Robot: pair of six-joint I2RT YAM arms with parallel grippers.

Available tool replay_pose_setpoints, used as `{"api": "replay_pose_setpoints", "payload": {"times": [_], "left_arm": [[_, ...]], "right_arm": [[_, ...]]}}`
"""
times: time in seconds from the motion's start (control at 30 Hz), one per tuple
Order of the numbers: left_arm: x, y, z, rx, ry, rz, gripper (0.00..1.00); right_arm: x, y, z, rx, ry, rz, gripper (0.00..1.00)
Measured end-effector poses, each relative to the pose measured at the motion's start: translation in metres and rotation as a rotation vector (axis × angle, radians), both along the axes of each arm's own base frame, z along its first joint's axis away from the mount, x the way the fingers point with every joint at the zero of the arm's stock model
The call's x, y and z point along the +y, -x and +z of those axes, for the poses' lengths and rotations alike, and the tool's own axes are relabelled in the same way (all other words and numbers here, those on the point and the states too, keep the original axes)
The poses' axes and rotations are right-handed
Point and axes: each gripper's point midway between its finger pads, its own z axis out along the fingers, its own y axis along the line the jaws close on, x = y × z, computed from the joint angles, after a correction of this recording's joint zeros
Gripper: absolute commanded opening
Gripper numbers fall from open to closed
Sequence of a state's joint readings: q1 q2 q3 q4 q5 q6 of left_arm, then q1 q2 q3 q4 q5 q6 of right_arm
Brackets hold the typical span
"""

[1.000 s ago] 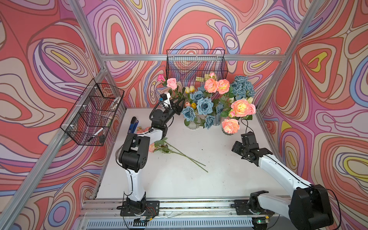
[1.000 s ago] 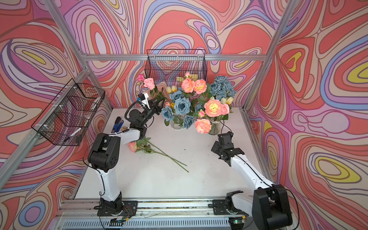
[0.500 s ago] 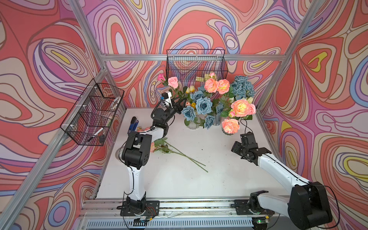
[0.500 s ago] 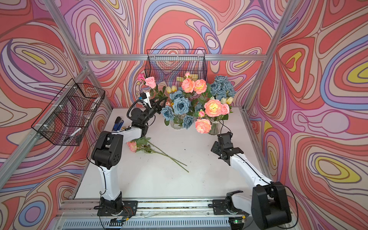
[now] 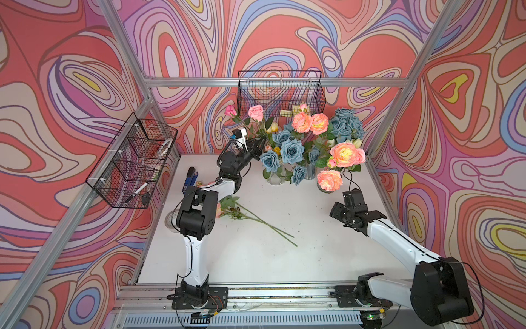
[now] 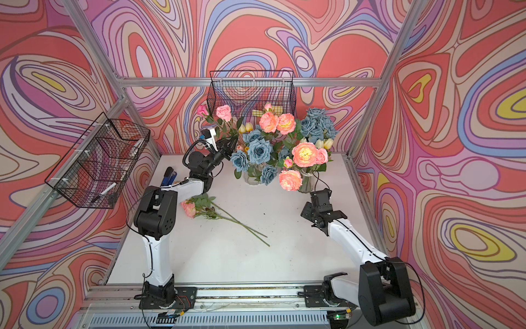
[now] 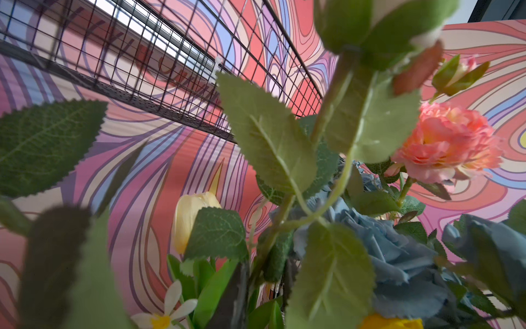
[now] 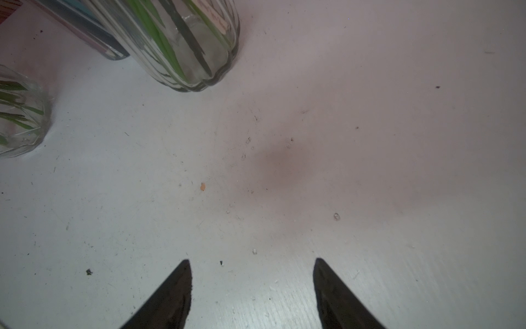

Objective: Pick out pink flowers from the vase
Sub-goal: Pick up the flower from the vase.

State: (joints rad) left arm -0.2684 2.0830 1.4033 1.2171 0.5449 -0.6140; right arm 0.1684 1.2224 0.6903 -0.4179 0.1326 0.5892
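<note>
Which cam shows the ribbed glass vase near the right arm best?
Right wrist: the ribbed glass vase is close and sharp, with green stems visible through its wall and its base on the table. In both top views it is small and mostly covered by a pink bloom. The left wrist view doesn't show it.

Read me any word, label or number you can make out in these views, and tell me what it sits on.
No text is legible in any view.
On the ribbed glass vase, a sticker bears faint marks: too blurred to read.
In the back wire basket, a yellow card: too small to tell if it is printed.
</note>
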Motion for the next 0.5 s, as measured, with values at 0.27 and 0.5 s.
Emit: {"api": "replay_pose_setpoints", "payload": {"times": [0.27, 0.5], "left_arm": [[-0.0008, -0.0049, -0.0049, 0.023, -0.021, 0.010, 0.10], [-0.0025, -0.0106, -0.0042, 0.040, -0.046, 0.018, 0.15]], "right_arm": [[0.0002, -0.0011, 0.0008, -0.006, -0.001, 0.000, 0.69], [0.0002, -0.0012, 0.0012, -0.008, 0.000, 0.002, 0.70]]}}
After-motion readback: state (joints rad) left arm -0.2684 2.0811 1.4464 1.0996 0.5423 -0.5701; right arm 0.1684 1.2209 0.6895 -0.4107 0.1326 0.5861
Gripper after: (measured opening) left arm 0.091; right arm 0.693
